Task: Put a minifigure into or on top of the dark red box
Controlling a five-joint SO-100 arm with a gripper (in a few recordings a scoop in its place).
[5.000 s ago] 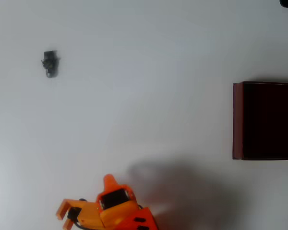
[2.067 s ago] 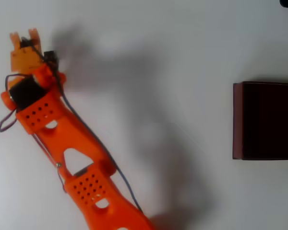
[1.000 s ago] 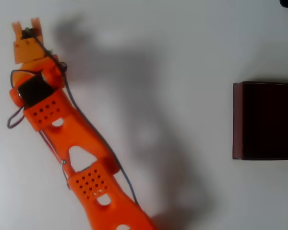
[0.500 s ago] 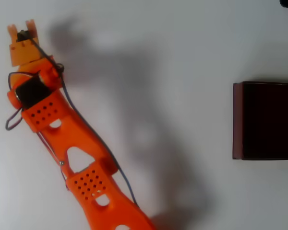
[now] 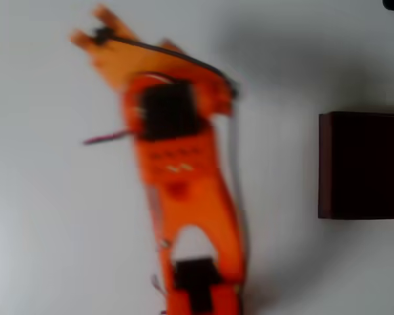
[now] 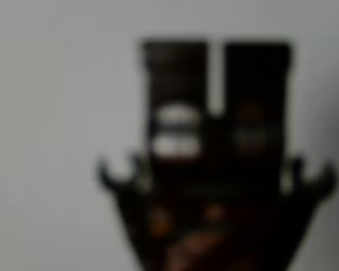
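White worktop (image 5: 52, 216) spans the overhead view. Orange arm (image 5: 184, 197) (motion-blurred) runs up from bottom edge toward top left. Dark red box (image 5: 361, 165) sits at right edge, well apart from arm, interior v. dark. Gripper (image 5: 100, 36) at top left, fingers close together w/ a small dark bit between them. Wrist view: minifigure (image 6: 214, 147) fills centre, legs up, blurry; looks held in the gripper, above the worktop, not in the box.
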